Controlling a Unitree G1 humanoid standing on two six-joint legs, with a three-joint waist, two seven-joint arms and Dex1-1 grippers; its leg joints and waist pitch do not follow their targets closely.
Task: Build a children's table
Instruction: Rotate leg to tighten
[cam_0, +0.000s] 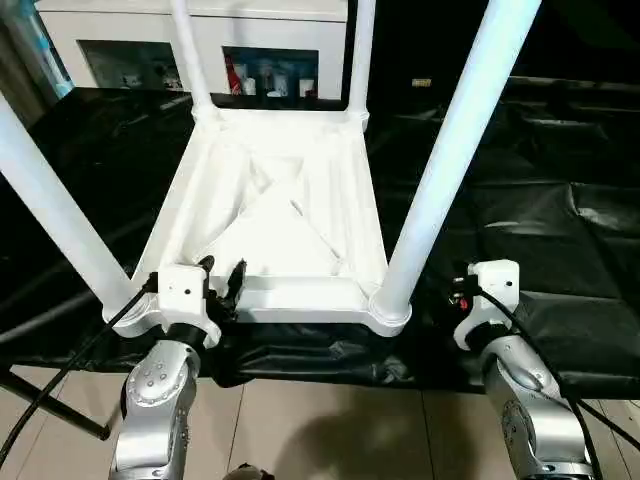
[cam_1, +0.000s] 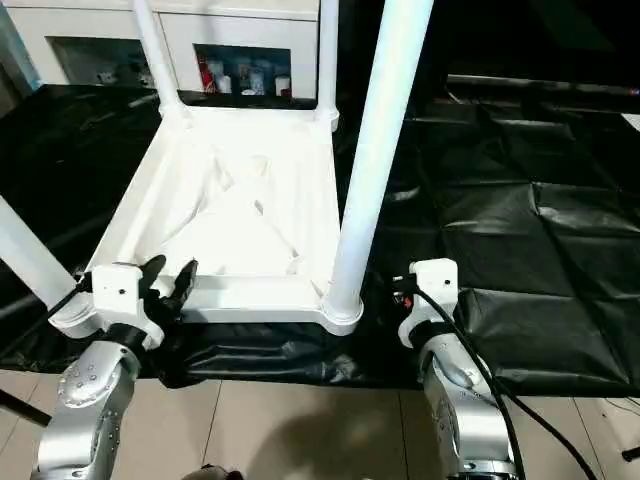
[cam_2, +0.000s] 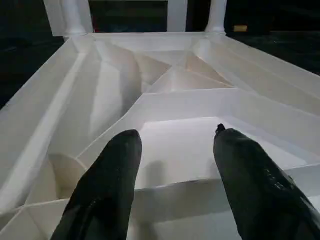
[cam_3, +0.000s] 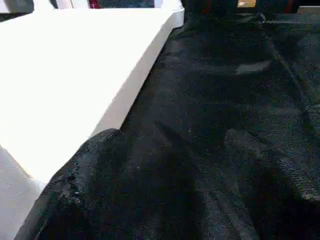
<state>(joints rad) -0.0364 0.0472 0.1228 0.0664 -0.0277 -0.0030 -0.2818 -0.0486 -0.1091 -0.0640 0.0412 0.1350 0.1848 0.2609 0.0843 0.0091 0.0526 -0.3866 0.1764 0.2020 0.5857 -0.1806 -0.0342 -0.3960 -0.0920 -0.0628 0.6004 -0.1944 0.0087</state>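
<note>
Four white legs (cam_0: 455, 150) rise from the corners of the children's table (cam_0: 290, 210), which lies upside down on the black-draped work table (cam_0: 560, 200) just ahead of me. From my head, my left gripper (cam_0: 222, 280) hangs over the table's near rim with its black fingers apart, grasping nothing, and my right gripper (cam_0: 462, 290) sits just beside the near right leg. Along my left wrist, the fingertips (cam_2: 122, 150) stand spread above the ribbed underside. Along my right wrist, the table's outer side (cam_3: 75, 75) runs beside black cloth; my jaws there stand released, empty.

White children's table (cam_0: 270, 215) with 4 white legs, black cloth (cam_0: 560, 230), silver forearms, seemingly beige floor (cam_0: 330, 430)
</note>
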